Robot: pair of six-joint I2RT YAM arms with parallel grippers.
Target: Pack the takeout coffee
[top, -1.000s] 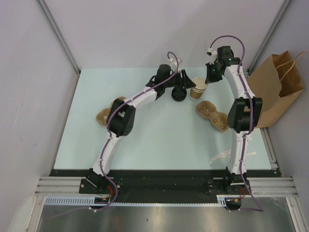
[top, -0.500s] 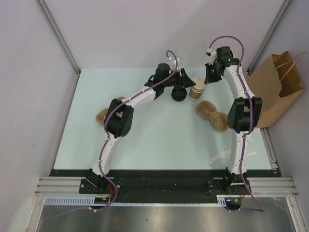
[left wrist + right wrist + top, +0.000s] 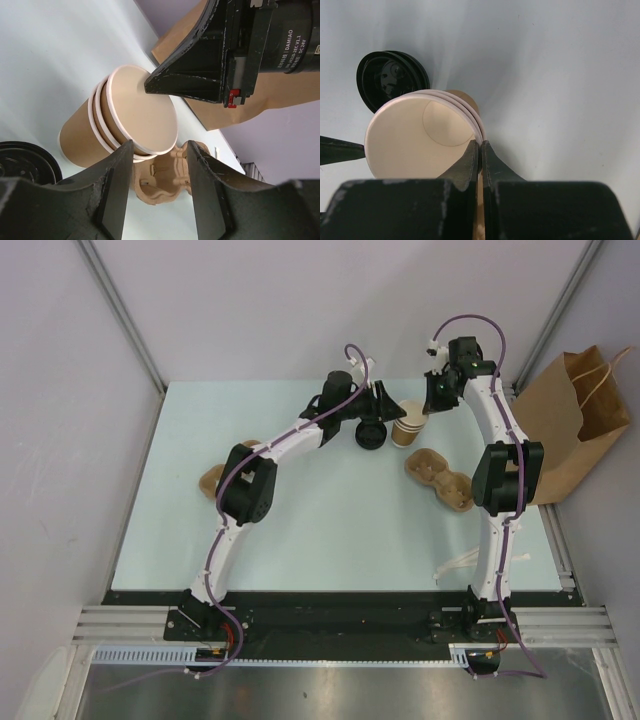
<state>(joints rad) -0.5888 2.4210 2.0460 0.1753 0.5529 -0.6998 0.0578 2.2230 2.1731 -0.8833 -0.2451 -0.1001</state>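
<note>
1. Little has changed since a second ago: the left arm has been nudged a touch. The takeout coffee cup (image 3: 408,426) is left where it was, standing at the far middle of the table (image 3: 330,530), just beside the black lid (image 3: 370,436).
2. Now the right gripper (image 3: 480,146) is seen pinched shut on the cup's wall at the rolled rim, one finger inside and one outside.
3. Meanwhile the left gripper (image 3: 159,145) is held about half open just beside the cup, with nothing gripped.
4. Handling, as judged: light, thin paper that is easily dented or tipped. Three rims can be counted, so nested cups are suspected, and they may be pulled apart if only the inner one is lifted. A hold around the mid-body would be safer than the rim pinch.
5. No print is found on the cup. "DAMIAO" and "DC24V" can be read on the right arm's motor (image 3: 290,35), while the smaller characters beside them cannot be made out.
</note>
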